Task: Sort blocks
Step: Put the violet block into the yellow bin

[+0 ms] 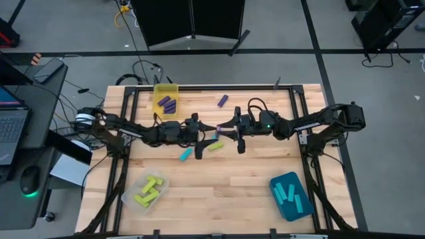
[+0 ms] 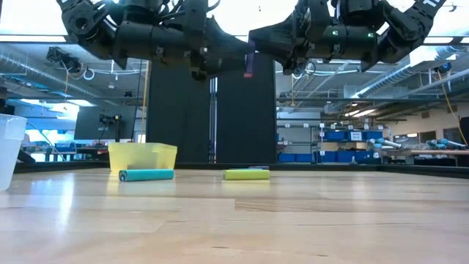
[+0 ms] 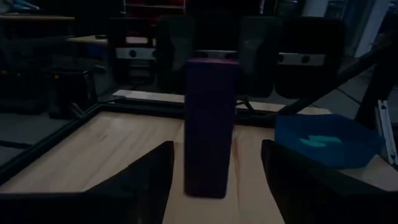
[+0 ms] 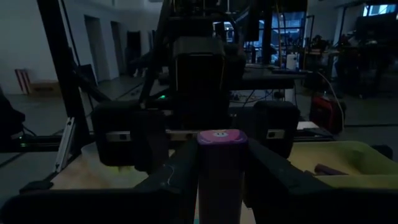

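Purple block (image 4: 221, 171) sits clamped in the right gripper (image 4: 222, 163) mid-air, left gripper (image 3: 214, 171) spread open around it, so close left on it straight away.

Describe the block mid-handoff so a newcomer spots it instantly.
Look above the table's centre, where both arms meet. The purple block stands between the right gripper's fingers, the open left gripper flanking it. It is the only block off the table.

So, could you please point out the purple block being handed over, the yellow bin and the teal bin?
purple block (image 4: 221, 171): right wrist view, its front face.
yellow bin (image 1: 167, 88): high view, its far rim.
teal bin (image 1: 297, 211): high view, its near wall.
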You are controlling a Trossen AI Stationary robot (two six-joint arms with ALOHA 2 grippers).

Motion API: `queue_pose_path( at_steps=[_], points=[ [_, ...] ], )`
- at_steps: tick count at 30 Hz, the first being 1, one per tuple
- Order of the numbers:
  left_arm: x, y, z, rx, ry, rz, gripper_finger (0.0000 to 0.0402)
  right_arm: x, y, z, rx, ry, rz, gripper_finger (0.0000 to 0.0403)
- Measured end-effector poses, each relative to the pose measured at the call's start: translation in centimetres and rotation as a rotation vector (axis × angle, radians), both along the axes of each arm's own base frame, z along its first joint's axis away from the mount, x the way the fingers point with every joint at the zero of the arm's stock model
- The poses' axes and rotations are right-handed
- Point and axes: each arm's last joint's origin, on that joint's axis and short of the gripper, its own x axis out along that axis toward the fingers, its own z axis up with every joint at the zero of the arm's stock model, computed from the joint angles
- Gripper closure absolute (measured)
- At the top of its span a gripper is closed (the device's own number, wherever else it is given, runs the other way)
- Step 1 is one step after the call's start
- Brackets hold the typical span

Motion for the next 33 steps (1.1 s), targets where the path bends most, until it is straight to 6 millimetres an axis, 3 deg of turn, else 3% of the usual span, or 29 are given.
queue_pose_path(
  at_steps=[6,14,17,20,26,33],
  points=[
    [0.9,0.0,0.7,0.009,0.025,-0.001,0.0176,0.0,0.1,0.1,-0.003,-0.006,0.003,0.0291],
    [1.6,0.0,1.5,0.047,0.067,0.005,0.0289,0.0,0.2,0.1,-0.006,-0.013,0.008,0.0291],
    [1.5,0.3,1.5,0.055,0.083,0.011,0.0288,0.0,0.2,0.1,-0.005,-0.008,0.007,0.029],
    [1.1,0.5,1.7,0.088,0.123,0.03,0.0288,0.0,0.2,0.0,0.005,-0.001,0.003,0.0255],
    [-1.9,1.3,4.4,0.153,0.22,0.143,0.0288,0.0,-0.4,-0.5,0.013,0.048,-0.081,0.017],
    [-8.1,4.3,6.9,0.046,0.475,0.371,0.0288,-0.1,-0.9,-1.0,0.013,0.107,-0.106,0.0163]
  ],
)
